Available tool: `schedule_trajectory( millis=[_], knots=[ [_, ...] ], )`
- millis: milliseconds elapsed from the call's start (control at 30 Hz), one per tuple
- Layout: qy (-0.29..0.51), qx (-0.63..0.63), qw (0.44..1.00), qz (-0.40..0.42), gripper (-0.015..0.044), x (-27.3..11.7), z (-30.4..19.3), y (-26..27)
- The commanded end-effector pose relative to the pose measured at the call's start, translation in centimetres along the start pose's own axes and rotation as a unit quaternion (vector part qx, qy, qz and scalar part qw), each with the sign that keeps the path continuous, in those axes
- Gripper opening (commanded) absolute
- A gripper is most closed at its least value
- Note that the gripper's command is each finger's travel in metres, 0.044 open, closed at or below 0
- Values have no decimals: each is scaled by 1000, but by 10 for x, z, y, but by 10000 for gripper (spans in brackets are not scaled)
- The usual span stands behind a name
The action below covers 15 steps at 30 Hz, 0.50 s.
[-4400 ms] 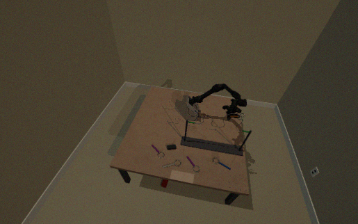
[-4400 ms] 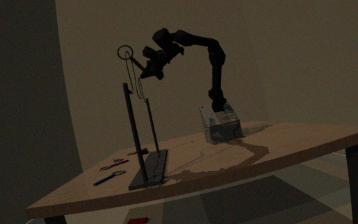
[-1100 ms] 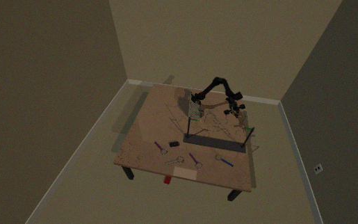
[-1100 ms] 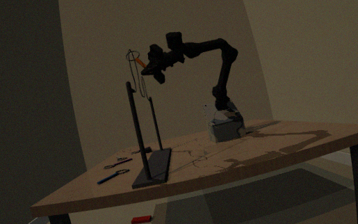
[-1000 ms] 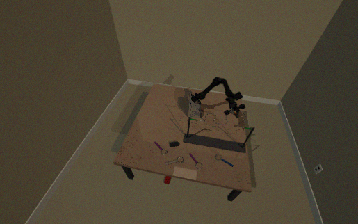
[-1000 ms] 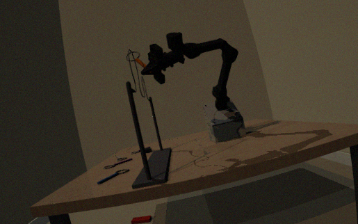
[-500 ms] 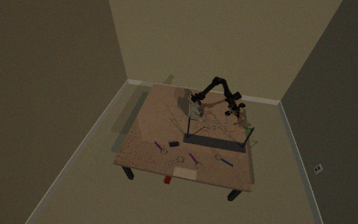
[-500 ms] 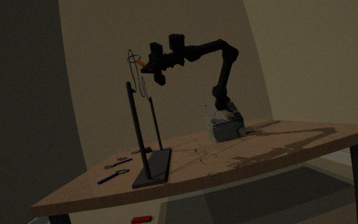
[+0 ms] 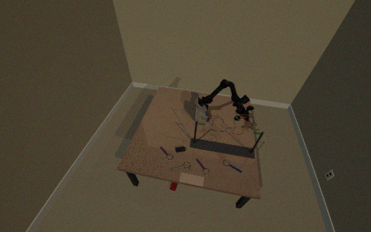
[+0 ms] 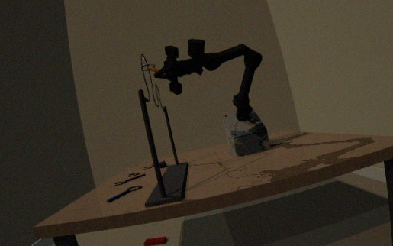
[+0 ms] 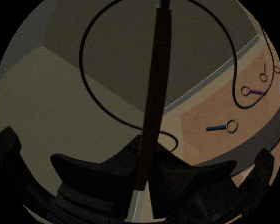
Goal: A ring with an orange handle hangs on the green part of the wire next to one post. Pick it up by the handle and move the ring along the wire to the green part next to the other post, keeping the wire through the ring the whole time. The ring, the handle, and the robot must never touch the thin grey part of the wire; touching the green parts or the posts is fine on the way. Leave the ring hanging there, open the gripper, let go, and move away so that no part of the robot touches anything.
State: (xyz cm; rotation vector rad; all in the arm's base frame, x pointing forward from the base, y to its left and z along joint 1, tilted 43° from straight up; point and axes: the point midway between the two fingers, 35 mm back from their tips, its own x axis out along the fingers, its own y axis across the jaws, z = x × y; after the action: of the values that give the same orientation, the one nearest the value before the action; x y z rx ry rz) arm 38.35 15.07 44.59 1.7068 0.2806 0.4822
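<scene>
My gripper [image 9: 246, 117] [image 10: 158, 75] [image 11: 143, 139] is shut on the orange handle [image 9: 243, 117] [image 10: 153, 69] [image 11: 156, 85], which rises between the fingertips in the wrist view. The ring [image 10: 153, 65] is around the upper part of the thin wire [image 11: 81, 56] in the exterior view, lying nearly flat. Whether it touches the wire cannot be told. In the wrist view the ring is mostly out of frame at the top. One green part [image 9: 200, 124] is by the left post [image 9: 195, 133]; the other green part [image 9: 258, 133] is by the right post [image 9: 256, 143].
The posts stand on a dark base [image 9: 224, 149] [image 10: 173, 183]. In front of it on the table lie a blue-handled ring tool [image 9: 235, 168] [image 10: 118, 195] [image 11: 216, 128], two purple-handled ones, a grey one and a dark block [image 9: 180, 149]. A red block [image 9: 173, 186] [image 10: 155, 241] shows below the table edge.
</scene>
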Motion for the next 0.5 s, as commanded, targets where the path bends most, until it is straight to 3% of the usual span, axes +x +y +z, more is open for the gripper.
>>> schedule_trajectory(
  millis=[0, 467],
  knots=[
    [-5, 26, 1000, 12, -150, 0, 1, -1],
    [-14, 88, 995, 47, -150, 0, 1, 4]
  ],
)
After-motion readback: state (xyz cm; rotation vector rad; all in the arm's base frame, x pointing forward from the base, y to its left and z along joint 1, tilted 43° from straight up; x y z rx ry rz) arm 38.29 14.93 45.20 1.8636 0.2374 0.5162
